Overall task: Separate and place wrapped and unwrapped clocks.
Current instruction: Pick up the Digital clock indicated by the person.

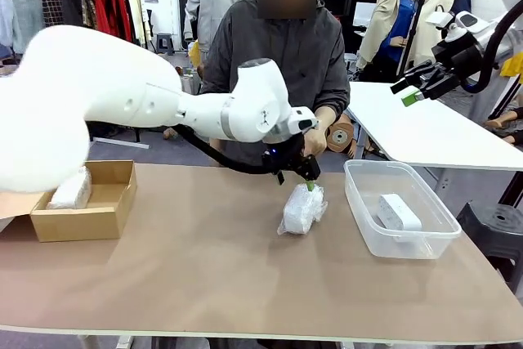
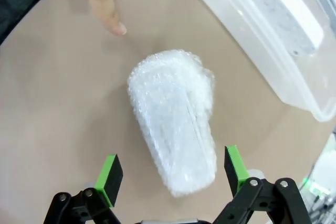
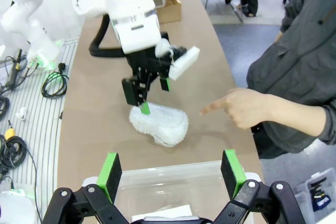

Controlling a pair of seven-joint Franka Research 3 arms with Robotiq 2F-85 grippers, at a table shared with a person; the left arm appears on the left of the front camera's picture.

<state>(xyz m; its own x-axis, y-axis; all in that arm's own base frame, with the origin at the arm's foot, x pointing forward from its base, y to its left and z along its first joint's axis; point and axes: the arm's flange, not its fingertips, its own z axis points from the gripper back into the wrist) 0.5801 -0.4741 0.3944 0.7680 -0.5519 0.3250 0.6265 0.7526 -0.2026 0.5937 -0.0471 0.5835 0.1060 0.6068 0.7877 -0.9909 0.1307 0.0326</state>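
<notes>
Two grippers, both spread wide with nothing between the pads. Left gripper (image 1: pixel 309 179) hanging just over a bubble-wrapped clock (image 1: pixel 302 208), near the middle of the table (image 1: pixel 204 284), a bit toward the far edge; green pads (image 2: pixel 109 174) straddling the near end of the bundle in the left wrist view, not touching as far as can be told. Right gripper (image 1: pixel 413 91) up in the air past the table's right edge. Person's hand (image 3: pixel 244 107) pointing at the bundle from the far edge. Bare white clock (image 1: pixel 399 212) lying in the clear tub (image 1: pixel 364 210) by the right edge. Second wrapped clock (image 1: pixel 71 190) sitting in the cardboard box (image 1: pixel 82 222) at the left edge. No readable writing or labels anywhere.
</notes>
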